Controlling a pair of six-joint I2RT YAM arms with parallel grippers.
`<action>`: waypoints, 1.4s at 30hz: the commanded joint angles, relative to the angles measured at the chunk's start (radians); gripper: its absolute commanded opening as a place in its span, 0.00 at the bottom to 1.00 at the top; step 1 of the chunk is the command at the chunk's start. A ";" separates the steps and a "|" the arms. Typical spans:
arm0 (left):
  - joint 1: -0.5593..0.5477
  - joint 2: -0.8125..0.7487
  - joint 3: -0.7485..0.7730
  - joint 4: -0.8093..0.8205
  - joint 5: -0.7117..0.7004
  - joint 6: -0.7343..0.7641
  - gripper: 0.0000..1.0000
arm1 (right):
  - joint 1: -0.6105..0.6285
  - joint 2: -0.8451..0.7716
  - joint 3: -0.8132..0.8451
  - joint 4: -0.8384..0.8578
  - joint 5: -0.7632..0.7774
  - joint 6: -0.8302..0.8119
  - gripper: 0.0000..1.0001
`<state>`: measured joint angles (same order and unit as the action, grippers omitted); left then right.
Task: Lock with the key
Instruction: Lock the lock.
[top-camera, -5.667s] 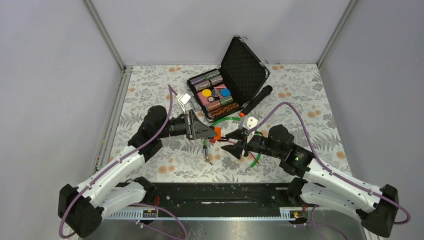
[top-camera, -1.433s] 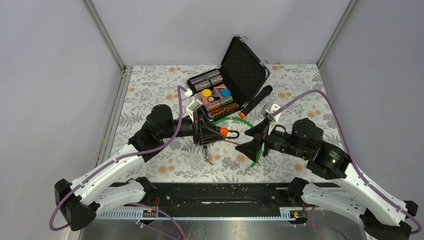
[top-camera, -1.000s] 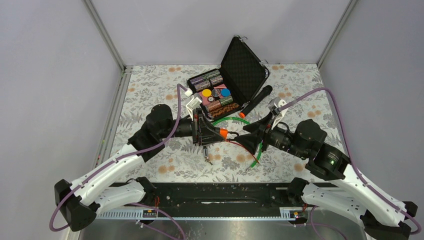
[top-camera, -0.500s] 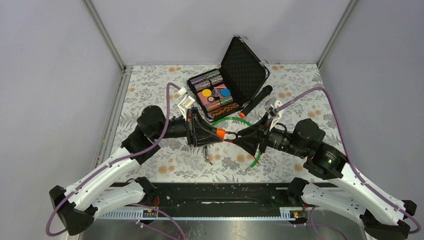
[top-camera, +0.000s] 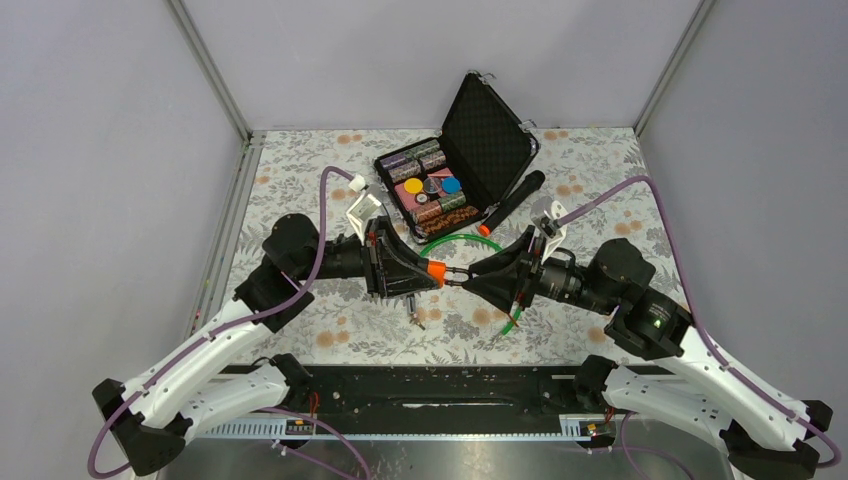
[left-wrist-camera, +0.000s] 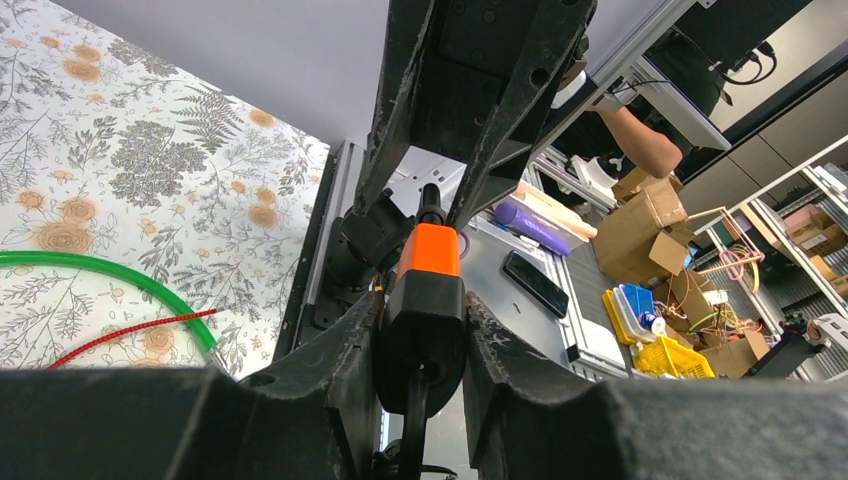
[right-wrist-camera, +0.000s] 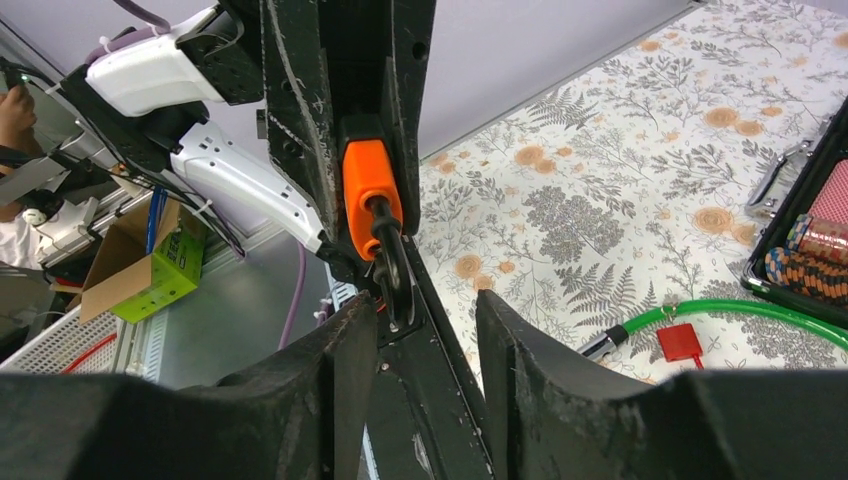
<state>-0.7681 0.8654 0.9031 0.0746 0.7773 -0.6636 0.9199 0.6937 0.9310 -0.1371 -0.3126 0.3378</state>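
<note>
1. Padlock (left-wrist-camera: 428, 300), one, orange-black, is being clamped by left gripper (left-wrist-camera: 424, 322).
2. Right gripper (right-wrist-camera: 425, 312) is straddling its shackle (right-wrist-camera: 393, 262), jaws apart.
3. Green cable, one with a silvery metal end, is lying on tablecloth (top-camera: 600, 170) beneath them.

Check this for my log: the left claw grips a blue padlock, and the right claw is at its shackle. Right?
No: the padlock in the left claw is orange, not blue; the left wrist view shows it. The rest holds.

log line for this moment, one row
left gripper: shut on padlock | right gripper: open, jaws astride shackle
</note>
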 joint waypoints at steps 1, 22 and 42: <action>0.003 -0.014 0.059 0.082 0.020 -0.013 0.00 | -0.001 0.008 0.015 0.074 -0.047 0.003 0.47; 0.002 0.013 0.000 0.132 0.024 -0.075 0.00 | -0.001 0.101 0.004 0.229 -0.123 0.085 0.00; -0.029 0.111 -0.090 0.097 0.015 -0.046 0.00 | -0.001 0.223 0.007 0.403 -0.134 0.245 0.00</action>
<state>-0.7330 0.8860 0.8719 0.1913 0.7883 -0.7166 0.8948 0.8455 0.9302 0.0727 -0.4686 0.5545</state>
